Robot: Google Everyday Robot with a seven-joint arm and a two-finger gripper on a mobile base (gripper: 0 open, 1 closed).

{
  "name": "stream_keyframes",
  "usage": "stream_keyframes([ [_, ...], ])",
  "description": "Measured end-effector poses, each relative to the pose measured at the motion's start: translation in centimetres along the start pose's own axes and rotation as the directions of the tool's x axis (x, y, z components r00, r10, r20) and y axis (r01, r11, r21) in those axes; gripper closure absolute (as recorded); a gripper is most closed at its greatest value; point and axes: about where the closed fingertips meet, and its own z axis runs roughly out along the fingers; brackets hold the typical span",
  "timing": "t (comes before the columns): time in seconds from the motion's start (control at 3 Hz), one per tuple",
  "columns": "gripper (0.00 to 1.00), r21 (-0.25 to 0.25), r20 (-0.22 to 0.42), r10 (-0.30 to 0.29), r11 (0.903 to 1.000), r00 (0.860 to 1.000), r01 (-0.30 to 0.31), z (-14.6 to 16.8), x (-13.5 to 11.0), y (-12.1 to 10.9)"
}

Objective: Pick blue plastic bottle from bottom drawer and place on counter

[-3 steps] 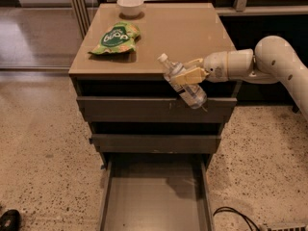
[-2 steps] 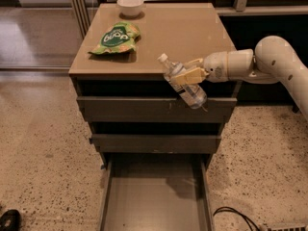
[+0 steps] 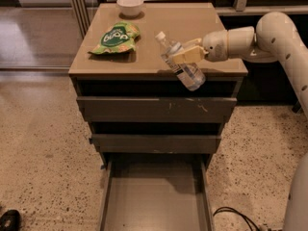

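Observation:
My gripper [image 3: 182, 57] reaches in from the right and is shut on the blue plastic bottle [image 3: 185, 69], a small clear bottle with a white cap. The bottle is tilted, cap up to the left, base hanging past the front edge of the counter [image 3: 159, 30]. It is held in the air above the counter's front right part. The bottom drawer [image 3: 154, 203] is pulled open below, and its grey floor shows nothing in it.
A green snack bag [image 3: 115, 37] lies on the counter's left side. A small white bowl [image 3: 130, 5] stands at the back. The two upper drawers [image 3: 156, 109] are slightly ajar. A black cable [image 3: 236, 215] lies on the floor at right.
The gripper and bottle have risen and shifted slightly back toward the counter top; the bottle's tilt is about the same.

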Motion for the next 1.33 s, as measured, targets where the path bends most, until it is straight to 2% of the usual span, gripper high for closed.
stream_keyframes([
  [0.33, 1.00, -0.017, -0.005, -0.009, 0.9998, 1.000, 0.009, -0.6, -5.2, -0.3],
  [0.67, 1.00, -0.017, -0.015, -0.020, 0.9997, 1.000, 0.019, -0.8, -9.2, -0.7],
  [1.0, 1.00, -0.033, -0.041, 0.018, 0.9993, 0.999, -0.019, 1.3, -9.3, -2.3],
  [1.33, 1.00, 0.030, 0.001, 0.040, 0.9987, 0.999, -0.040, 2.0, -8.3, -6.0],
])
